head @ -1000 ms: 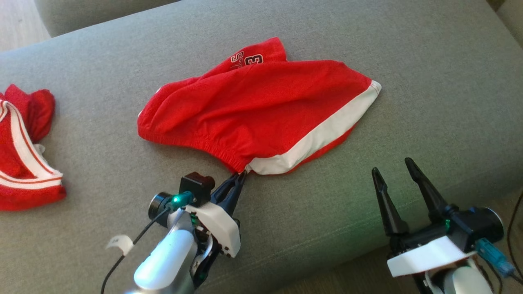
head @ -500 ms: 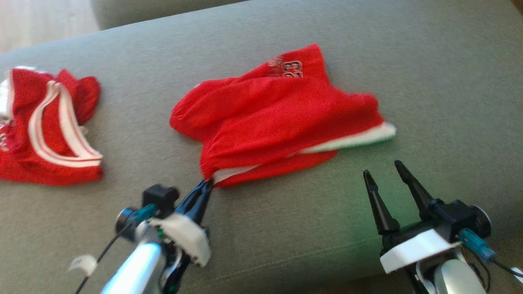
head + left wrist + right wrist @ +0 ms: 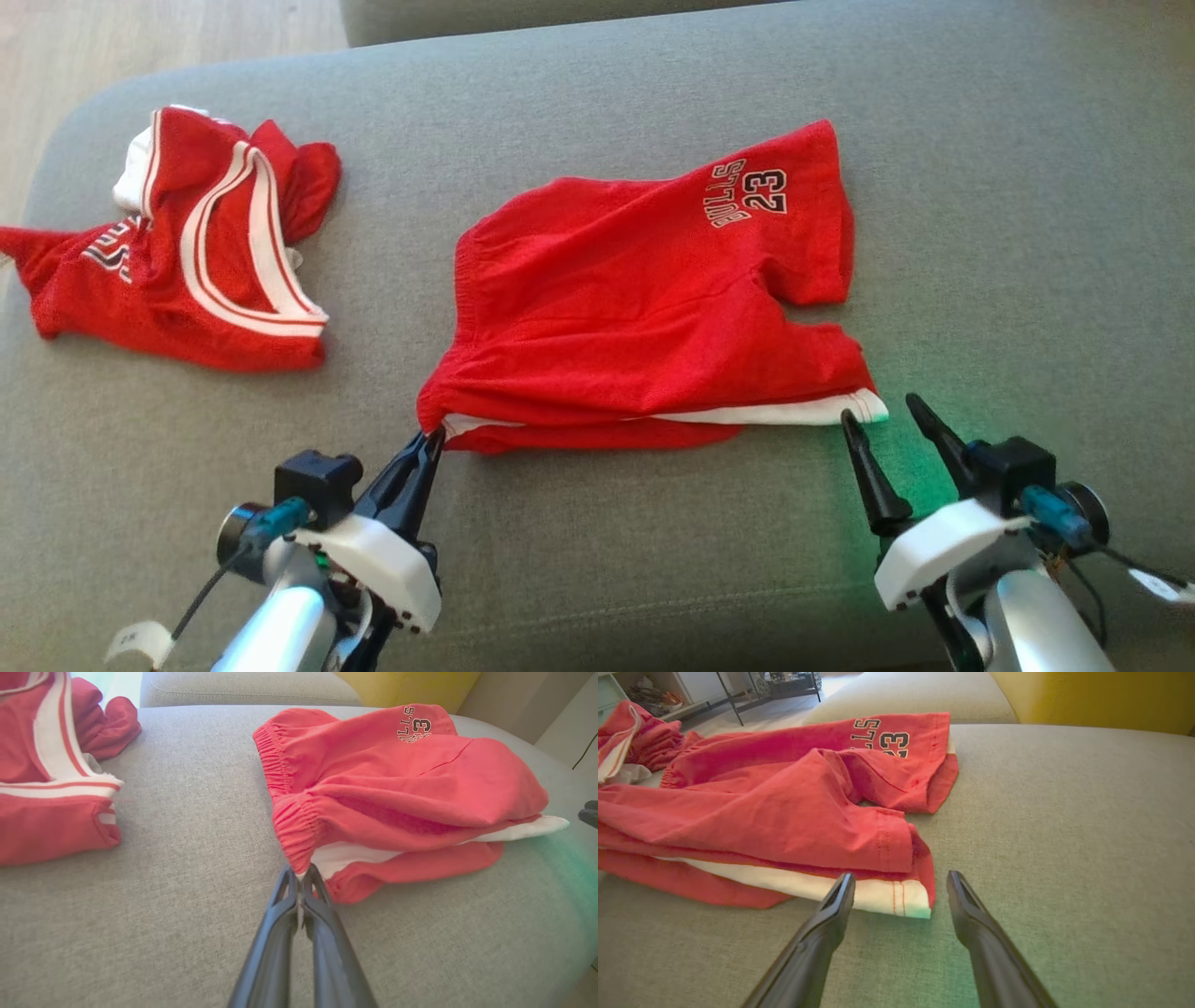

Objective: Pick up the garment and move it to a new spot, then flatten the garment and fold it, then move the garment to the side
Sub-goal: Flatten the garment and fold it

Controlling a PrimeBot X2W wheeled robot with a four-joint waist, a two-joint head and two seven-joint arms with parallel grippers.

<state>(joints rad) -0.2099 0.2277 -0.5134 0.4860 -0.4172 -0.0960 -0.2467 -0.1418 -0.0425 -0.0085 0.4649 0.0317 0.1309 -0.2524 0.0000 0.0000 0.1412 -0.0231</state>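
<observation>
Lower centre: L gripper (image 3: 432, 436) clamped on shorts (image 3: 644, 308), waistband corner; R gripper (image 3: 878, 408) fingers apart at hem; open couch (image 3: 1027, 187) upper right.

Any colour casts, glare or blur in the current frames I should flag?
Head view: sharp, with a green glow on the sofa beside the right gripper. Left wrist view: the shorts look washed-out coral, green tint at right edge. Right wrist view: green cast on the white hem.

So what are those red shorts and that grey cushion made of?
The red shorts look like a soft knit sports mesh, matte, with fine dotted texture and a gathered elastic waistband. The grey cushion seems woven upholstery fabric, matte, with a fine heathered weave.
</observation>
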